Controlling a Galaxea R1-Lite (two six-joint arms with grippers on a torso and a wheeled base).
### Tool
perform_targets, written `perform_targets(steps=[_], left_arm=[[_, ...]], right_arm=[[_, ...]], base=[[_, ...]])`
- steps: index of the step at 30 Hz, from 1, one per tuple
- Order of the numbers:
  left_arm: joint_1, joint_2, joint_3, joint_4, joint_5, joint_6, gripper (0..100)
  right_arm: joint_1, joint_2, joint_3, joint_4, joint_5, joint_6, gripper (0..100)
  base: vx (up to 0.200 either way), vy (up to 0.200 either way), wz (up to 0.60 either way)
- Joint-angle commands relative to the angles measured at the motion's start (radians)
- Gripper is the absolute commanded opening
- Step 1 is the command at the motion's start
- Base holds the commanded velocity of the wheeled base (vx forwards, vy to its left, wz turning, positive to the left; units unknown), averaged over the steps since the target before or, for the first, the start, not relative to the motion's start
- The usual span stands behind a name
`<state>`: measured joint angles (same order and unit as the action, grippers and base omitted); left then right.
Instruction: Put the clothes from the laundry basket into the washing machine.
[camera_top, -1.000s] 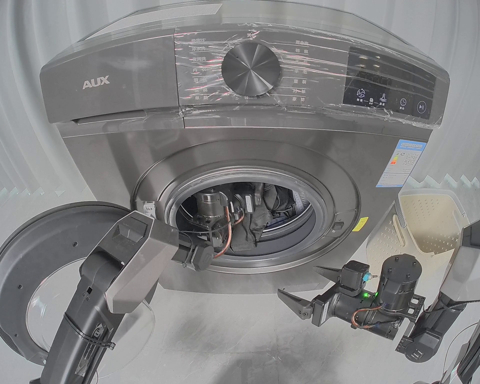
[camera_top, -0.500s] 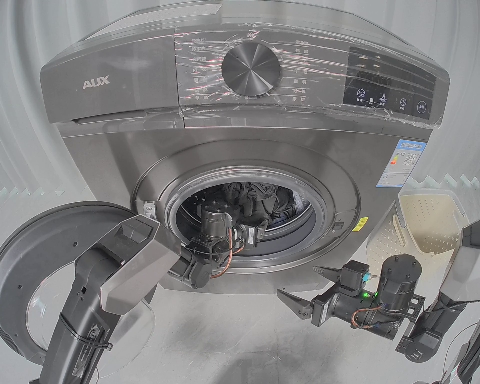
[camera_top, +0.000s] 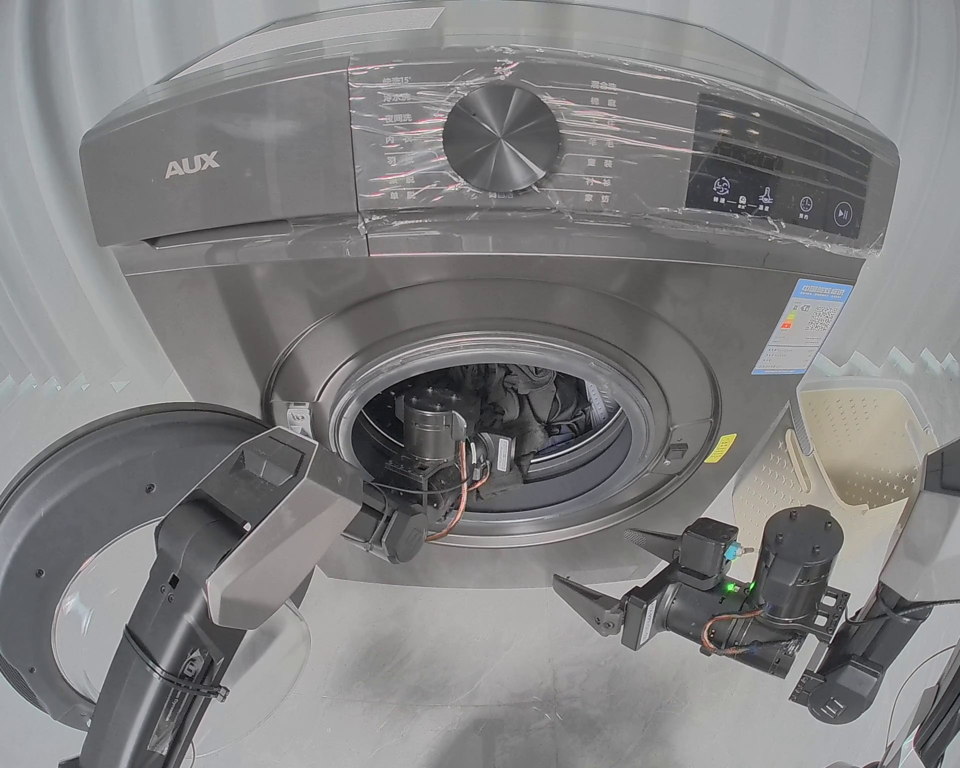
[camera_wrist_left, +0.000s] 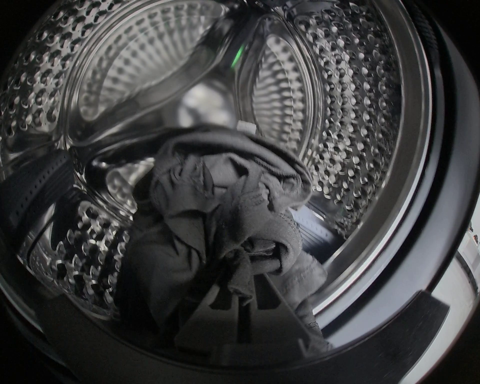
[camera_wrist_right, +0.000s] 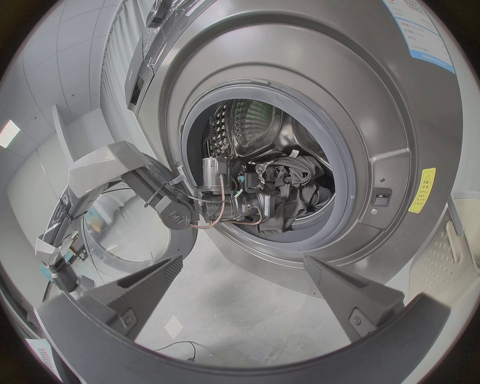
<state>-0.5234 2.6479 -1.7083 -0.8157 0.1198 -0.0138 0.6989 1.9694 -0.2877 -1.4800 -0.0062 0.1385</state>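
**Washing machine.** The grey front-loading washing machine (camera_top: 250, 300) stands at the far side of the floor. Its round door (camera_top: 80, 520) is swung fully open to the left.

**Clothes.** A crumpled bundle of dark grey clothes (camera_wrist_left: 215, 215) lies inside the perforated steel drum (camera_wrist_left: 350, 100). It sits on the drum's lower wall, towards the right half of the opening and just behind the door seal.

**Left arm.** The left arm extends from the near left through the door opening. The left gripper (camera_top: 503, 458) is just inside the rim, right up against the near edge of the bundle. Dark fabric covers its tips, so I cannot tell whether it is gripping or released.

**Right arm.** The right gripper (camera_top: 592, 558) hangs over the floor in front of the machine, below and to the right of the opening. It points left, its two fingers (camera_wrist_right: 150, 285) are spread wide, and it holds nothing.

**Laundry basket.** The cream perforated laundry basket (camera_top: 870, 440) stands to the right of the machine, close beside its front corner and well apart from the clothes.
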Motion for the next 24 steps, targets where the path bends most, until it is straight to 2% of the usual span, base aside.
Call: perform_targets(steps=[1, 6, 18, 19, 24], left_arm=[[0.003, 0.004, -0.085, 0.003, 0.017, -0.006, 0], [0.011, 0.076, -0.292, -0.002, 0.055, -0.015, 0], [0.06, 0.087, -0.292, -0.042, 0.069, -0.017, 0], [0.062, 0.086, -0.292, -0.04, 0.069, -0.017, 100], [0.056, 0.086, -0.292, -0.036, 0.07, -0.021, 100]], right_arm=[[0.001, 0.0, -0.005, 0.0, 0.0, 0.001, 100], [0.001, 0.0, -0.005, 0.0, 0.0, 0.001, 100], [0.001, 0.0, -0.01, 0.0, -0.001, 0.003, 100], [0.001, 0.0, -0.01, 0.0, 0.0, 0.003, 100], [0.001, 0.0, -0.01, 0.0, -0.001, 0.003, 100]], base=[[0.0, 0.0, 0.0], [0.0, 0.0, 0.0], [0.0, 0.0, 0.0], [0.0, 0.0, 0.0], [0.0, 0.0, 0.0]])
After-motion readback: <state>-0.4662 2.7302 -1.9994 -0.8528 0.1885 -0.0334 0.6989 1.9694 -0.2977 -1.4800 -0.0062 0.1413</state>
